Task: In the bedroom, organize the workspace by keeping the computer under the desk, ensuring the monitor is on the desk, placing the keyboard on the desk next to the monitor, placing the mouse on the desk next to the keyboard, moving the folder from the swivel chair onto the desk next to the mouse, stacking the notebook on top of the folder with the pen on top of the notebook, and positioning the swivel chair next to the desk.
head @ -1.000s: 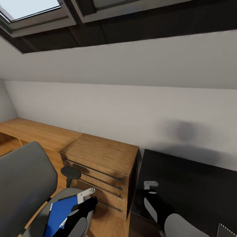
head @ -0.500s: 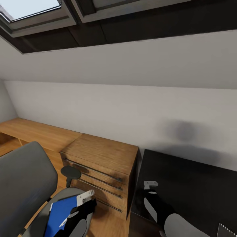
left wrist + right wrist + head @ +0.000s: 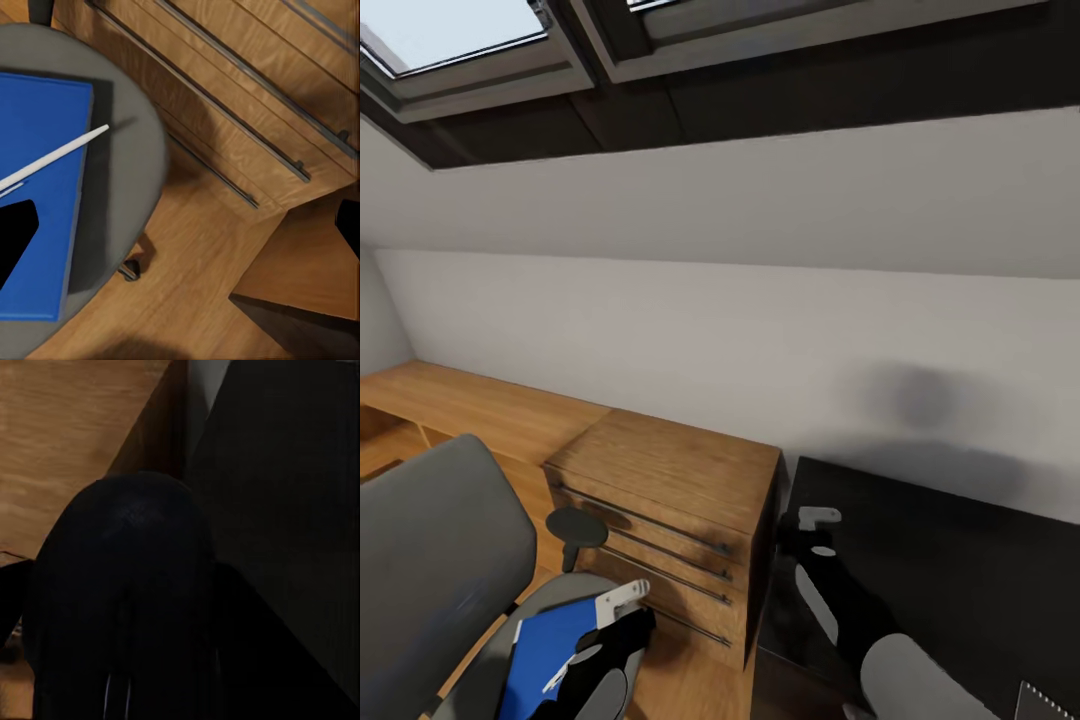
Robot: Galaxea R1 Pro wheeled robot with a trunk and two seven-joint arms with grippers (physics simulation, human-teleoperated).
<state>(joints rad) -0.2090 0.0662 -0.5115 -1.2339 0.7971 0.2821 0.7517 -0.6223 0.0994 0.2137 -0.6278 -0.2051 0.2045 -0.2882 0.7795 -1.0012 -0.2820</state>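
Note:
The blue folder [image 3: 545, 650] [image 3: 37, 187] lies on the seat of the grey swivel chair [image 3: 430, 560], and the thin white pen [image 3: 60, 154] rests across it. My left gripper [image 3: 622, 598] [image 3: 181, 225] hangs open just above the seat's edge, beside the folder. Close in front of the right wrist camera is the black rounded mouse [image 3: 124, 592], with my right gripper [image 3: 818, 520] shut on it. That gripper is over the left end of the glossy black desk [image 3: 960, 580]. A corner of the spiral notebook [image 3: 1045, 700] lies on the desk at the bottom right.
A light wooden drawer cabinet [image 3: 670, 500] stands between the chair and the desk. A low wooden shelf [image 3: 460, 395] runs along the white wall to the left. The chair's dark round armrest [image 3: 575, 525] sits near the cabinet front. A sloped ceiling with skylights is overhead.
My right gripper has moved forward over the desk's left end. The left gripper has stayed above the chair seat. The head view has shifted slightly.

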